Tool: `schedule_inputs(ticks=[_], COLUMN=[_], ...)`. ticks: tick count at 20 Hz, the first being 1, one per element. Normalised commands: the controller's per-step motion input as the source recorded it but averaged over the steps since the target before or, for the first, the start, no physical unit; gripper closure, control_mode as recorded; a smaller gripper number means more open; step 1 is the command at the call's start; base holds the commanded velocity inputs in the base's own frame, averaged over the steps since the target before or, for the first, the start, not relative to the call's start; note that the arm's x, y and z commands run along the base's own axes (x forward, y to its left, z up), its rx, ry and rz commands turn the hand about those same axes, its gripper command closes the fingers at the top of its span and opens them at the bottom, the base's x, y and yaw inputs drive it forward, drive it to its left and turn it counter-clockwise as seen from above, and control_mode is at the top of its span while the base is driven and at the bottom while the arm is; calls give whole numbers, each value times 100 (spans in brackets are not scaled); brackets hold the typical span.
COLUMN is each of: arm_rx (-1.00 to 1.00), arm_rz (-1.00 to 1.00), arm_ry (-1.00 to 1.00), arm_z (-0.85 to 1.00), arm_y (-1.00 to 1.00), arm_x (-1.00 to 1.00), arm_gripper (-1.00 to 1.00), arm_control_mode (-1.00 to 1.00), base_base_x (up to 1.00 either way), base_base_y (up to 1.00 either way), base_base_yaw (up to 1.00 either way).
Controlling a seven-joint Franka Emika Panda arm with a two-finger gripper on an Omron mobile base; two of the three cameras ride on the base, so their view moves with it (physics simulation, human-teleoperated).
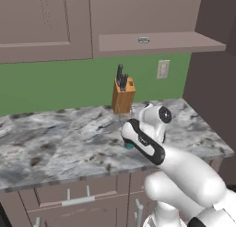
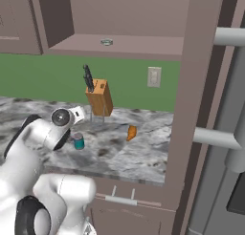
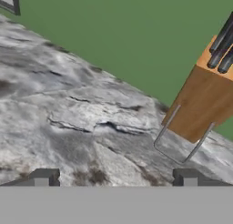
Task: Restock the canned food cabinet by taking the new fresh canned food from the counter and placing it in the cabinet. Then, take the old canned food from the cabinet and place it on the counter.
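Currently the gripper point(image 3: 115, 176) is hovering with fingers apart, holding nothing; the teal can point(image 2: 78, 141) is sitting on the counter point(image 1: 55, 138) just beside it. Retreat straight upward, avoiding the can.

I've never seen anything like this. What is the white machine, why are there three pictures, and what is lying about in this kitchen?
The white machine is a robot arm on a base that drives, in a computer-drawn kitchen. Two pictures come from cameras on the base, behind the arm to its left and right. The third comes from a camera on the hand, looking along its two dark fingertips, which stand apart with nothing between them.

On the marbled counter stand a wooden knife block and a small teal can beside the arm; a small orange thing lies nearby, too small to name. Up on the open cabinet shelf sits a flat silvery tin.
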Motion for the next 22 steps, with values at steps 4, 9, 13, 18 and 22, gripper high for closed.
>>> schedule_inputs(ticks=[4, 9, 13, 18, 22], arm_rx=[-3, -3, 0, 0, 10], arm_rz=[-11, -7, -15, -26, -9], arm_ry=[-4, 2, 1, -7, -25], arm_z=[100, 100, 100, 66, 6], arm_y=[0, 1, -37, -82, -79], arm_x=[-79, -100, -100, -100, -100], arm_gripper=[-100, -100, -100, -100, -100], arm_control_mode=[-100, -100, -100, -100, -100], base_base_x=[0, 0, 0, 0, 0], base_base_y=[0, 0, 0, 0, 0], base_base_yaw=[0, 0, 0, 0, 0])
